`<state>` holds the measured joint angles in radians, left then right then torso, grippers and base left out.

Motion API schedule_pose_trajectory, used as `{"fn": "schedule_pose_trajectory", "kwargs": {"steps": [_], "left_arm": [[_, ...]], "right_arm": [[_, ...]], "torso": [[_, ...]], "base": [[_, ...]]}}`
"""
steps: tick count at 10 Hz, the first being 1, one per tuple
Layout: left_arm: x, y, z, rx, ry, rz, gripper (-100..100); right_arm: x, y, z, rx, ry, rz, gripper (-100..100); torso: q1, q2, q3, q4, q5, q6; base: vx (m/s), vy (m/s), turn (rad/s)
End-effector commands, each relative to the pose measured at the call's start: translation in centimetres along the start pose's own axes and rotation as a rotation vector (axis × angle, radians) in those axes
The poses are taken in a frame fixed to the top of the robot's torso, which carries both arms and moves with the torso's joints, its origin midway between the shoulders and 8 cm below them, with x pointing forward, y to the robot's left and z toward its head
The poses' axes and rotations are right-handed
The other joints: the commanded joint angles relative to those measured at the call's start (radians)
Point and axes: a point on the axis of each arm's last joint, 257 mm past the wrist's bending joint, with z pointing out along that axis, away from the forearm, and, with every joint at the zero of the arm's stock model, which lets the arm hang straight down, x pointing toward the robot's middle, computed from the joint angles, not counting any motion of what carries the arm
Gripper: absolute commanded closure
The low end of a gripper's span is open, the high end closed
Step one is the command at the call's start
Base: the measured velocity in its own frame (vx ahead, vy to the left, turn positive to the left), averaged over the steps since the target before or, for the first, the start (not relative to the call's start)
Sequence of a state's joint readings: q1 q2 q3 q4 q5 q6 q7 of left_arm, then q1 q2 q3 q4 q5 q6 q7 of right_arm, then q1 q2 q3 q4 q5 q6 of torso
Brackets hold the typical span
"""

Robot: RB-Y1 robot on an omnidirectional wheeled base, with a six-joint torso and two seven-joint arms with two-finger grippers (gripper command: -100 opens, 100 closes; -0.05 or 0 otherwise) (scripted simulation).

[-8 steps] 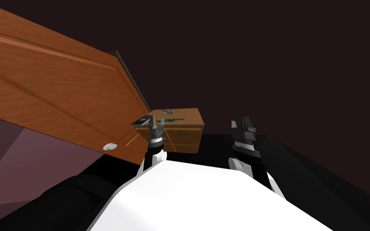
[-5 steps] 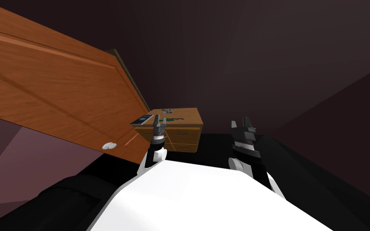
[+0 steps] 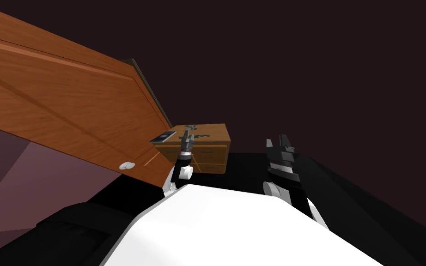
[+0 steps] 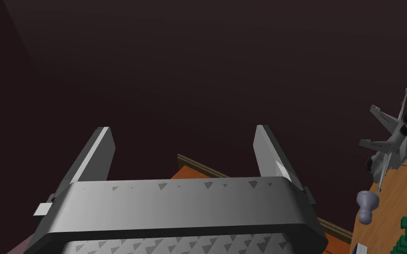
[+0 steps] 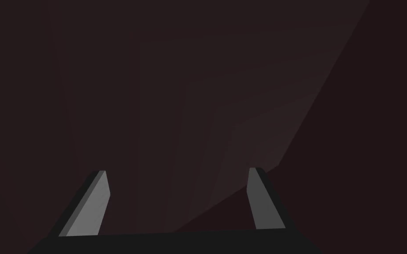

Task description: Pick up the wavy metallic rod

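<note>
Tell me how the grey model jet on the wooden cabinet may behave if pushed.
The model jet has thin wings and a fine spike, so it is probably fragile. It sits on the flat cabinet top, so it may skid, not roll.

left gripper (image 4: 182, 130): two grey blade fingers (image 4: 97, 152) with a lighter bevel on the edges. They sit on a grey round-cornered block (image 4: 180, 207) marked with rows of small darker triangles, with a small pale tab on one side. left forearm (image 3: 183, 162): slim, black, pale band near the wrist, white round joint (image 3: 185, 172) at its base. right gripper (image 5: 178, 170): light grey blades with dark outer edges, near-black body. right forearm (image 3: 283, 167): black, boxy, pale grey stripes across, white rounded joint at its base too.
</note>
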<state>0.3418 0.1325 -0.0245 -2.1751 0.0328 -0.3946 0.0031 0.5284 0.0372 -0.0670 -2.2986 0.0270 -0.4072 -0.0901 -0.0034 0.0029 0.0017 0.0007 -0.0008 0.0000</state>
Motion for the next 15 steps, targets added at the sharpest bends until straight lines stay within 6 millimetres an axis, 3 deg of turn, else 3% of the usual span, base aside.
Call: {"fn": "schedule_pose_trajectory", "kwargs": {"steps": [1, 2, 3, 4, 5, 6, 7, 8, 9, 10, 12, 13, 14, 15], "left_arm": [[0.1, 1.7, 1.0, -0.037, 0.013, 0.014, -100], [0.0, 3.3, 1.5, -0.068, 0.020, 0.029, -100], [0.3, 3.0, 2.4, -0.058, 0.025, 0.024, -100], [0.0, 4.9, 2.9, -0.105, 0.029, 0.039, -100], [0.3, 4.5, 3.7, -0.091, 0.032, 0.035, -100], [0.0, 6.5, 4.2, -0.142, 0.035, 0.051, -100], [0.2, 6.1, 5.0, -0.126, 0.038, 0.047, -100], [-0.2, 8.0, 5.4, -0.174, 0.038, 0.062, -100], [0.1, 7.8, 6.2, -0.170, 0.041, 0.059, -100], [-0.4, 9.7, 6.6, -0.213, 0.040, 0.073, -100], [0.0, 9.2, 7.9, -0.204, 0.045, 0.068, -100], [-0.4, 11.2, 8.5, -0.253, 0.042, 0.080, -100], [-0.1, 10.8, 9.4, -0.247, 0.046, 0.077, -100], [-0.6, 12.7, 10.0, -0.291, 0.042, 0.088, -100]], "right_arm": [[0.0, 0.0, 0.0, 0.000, 0.000, 0.000, 0], [0.0, 0.0, 0.0, 0.000, 0.000, 0.000, 0], [0.0, 0.0, 0.0, 0.000, 0.000, 0.000, 0], [0.0, 0.0, 0.0, 0.000, 0.000, 0.000, 0], [0.0, 0.0, 0.0, 0.000, 0.000, 0.000, 0], [0.0, 0.0, 0.0, 0.000, 0.000, 0.000, 0], [0.0, 0.0, 0.0, 0.000, 0.000, 0.000, 0], [0.0, 0.0, 0.0, 0.000, 0.000, 0.000, 0], [0.0, 0.0, 0.0, 0.000, 0.000, 0.000, 0], [0.0, 0.0, 0.0, 0.000, 0.000, 0.000, 0], [0.0, 0.0, 0.0, 0.000, 0.000, 0.000, 0], [0.0, 0.0, 0.0, 0.000, 0.000, 0.000, 0], [0.0, 0.0, 0.0, 0.000, 0.000, 0.000, 0], [0.0, 0.0, 0.0, 0.000, 0.000, 0.000, 0]], "torso": [[0.000, 0.000, 0.000, 0.000, 0.000, 0.000], [0.000, 0.000, 0.000, 0.000, 0.000, 0.000], [-0.002, 0.001, 0.001, 0.000, 0.000, 0.000], [-0.001, 0.001, 0.000, 0.000, 0.000, 0.000], [-0.001, 0.000, 0.000, 0.000, 0.000, 0.000], [0.000, 0.000, 0.000, 0.000, 0.000, 0.000], [0.000, 0.000, 0.000, 0.000, 0.000, 0.000], [0.000, 0.000, 0.000, 0.000, 0.000, 0.000], [0.000, 0.000, 0.000, 0.000, 0.000, 0.000], [0.000, 0.000, 0.000, 0.000, 0.000, 0.000], [-0.001, 0.000, 0.000, 0.000, 0.000, 0.000], [0.002, -0.001, -0.001, 0.000, 0.000, 0.000], [0.001, -0.001, -0.001, 0.000, 0.000, 0.000], [0.001, -0.001, 0.000, 0.000, 0.000, 0.000]], "base": [[-0.049, -0.050, -0.014], [-0.076, -0.083, -0.037], [-0.058, -0.064, -0.005], [-0.057, -0.065, -0.017], [-0.046, -0.051, -0.009], [-0.046, -0.059, -0.020], [-0.044, -0.052, -0.011], [-0.058, -0.052, -0.028], [-0.052, -0.048, -0.007], [-0.067, -0.070, -0.022], [-0.036, -0.042, -0.006], [-0.041, -0.035, -0.020], [-0.040, -0.040, -0.017], [-0.053, -0.057, -0.031]]}}
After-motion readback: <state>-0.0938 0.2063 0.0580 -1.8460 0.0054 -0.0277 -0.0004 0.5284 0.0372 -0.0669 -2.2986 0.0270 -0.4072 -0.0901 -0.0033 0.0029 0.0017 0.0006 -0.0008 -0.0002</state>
